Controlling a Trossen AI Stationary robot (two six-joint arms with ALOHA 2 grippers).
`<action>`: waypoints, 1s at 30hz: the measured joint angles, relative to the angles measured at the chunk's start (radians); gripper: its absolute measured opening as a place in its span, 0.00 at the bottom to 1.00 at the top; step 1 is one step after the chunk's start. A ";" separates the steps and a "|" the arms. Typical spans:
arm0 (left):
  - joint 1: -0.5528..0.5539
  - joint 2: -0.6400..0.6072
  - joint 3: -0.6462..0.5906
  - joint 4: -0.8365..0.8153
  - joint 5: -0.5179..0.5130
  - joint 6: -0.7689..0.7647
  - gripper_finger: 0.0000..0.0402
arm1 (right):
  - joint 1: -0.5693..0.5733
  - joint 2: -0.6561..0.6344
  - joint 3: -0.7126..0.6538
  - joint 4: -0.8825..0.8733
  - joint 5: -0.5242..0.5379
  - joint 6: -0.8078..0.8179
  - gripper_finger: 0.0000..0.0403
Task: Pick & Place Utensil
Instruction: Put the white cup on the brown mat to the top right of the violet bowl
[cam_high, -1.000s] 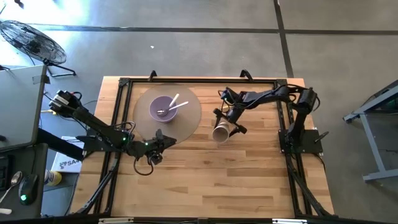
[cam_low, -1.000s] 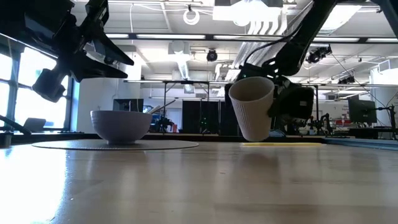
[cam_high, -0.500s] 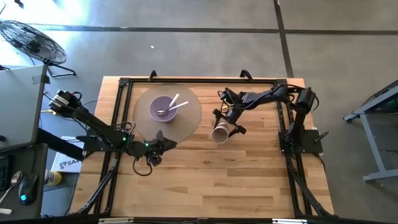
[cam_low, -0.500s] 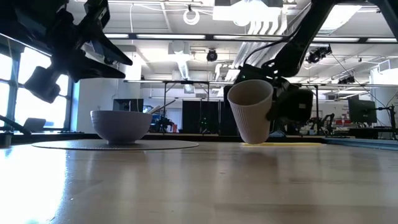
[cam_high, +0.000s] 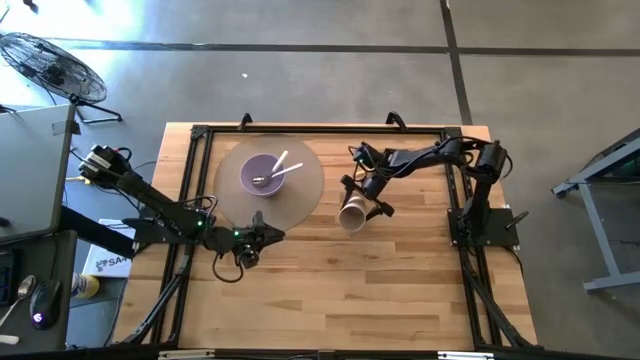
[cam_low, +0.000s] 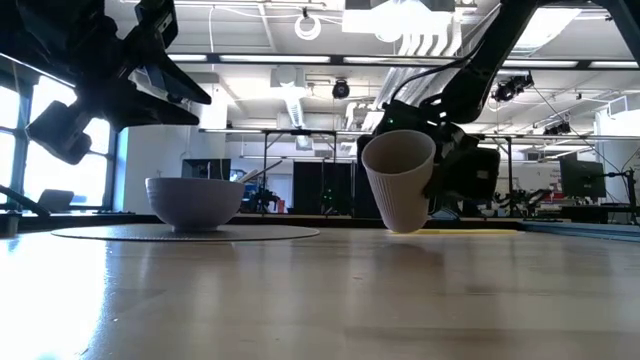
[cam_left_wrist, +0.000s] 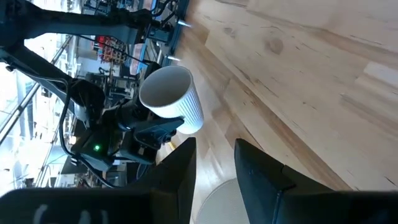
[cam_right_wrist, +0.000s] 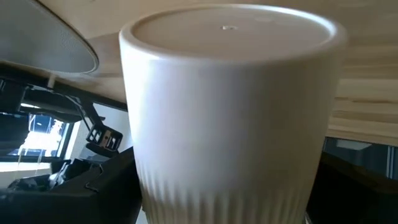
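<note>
My right gripper (cam_high: 366, 200), pinching the ribbed white cup (cam_high: 352, 213), has lowered it, seemingly touching the bench (cam_high: 380, 290); left gripper (cam_high: 262, 236), slightly spread, waits beside the mat (cam_high: 305, 190).

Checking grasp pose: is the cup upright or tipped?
Tipped. The cup, held by the right hand, leans in the low view; the left wrist view shows it empty.

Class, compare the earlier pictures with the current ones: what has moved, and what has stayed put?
The right gripper, shut on the cup, has carried it slightly toward the bowl and lower, near the table. The left gripper shifted only slightly beside the mat. Bowl, mat and the utensils in the bowl stayed put.
</note>
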 joint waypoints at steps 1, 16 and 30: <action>0.000 0.000 0.000 0.001 0.000 0.000 0.26 | 0.000 0.000 0.000 0.002 0.005 -0.008 0.84; 0.000 0.000 0.000 -0.015 0.008 0.000 0.26 | -0.005 0.000 0.000 0.079 0.029 -0.069 0.84; 0.000 0.000 0.000 -0.020 0.009 0.000 0.26 | -0.003 -0.001 0.001 0.097 0.016 -0.068 0.84</action>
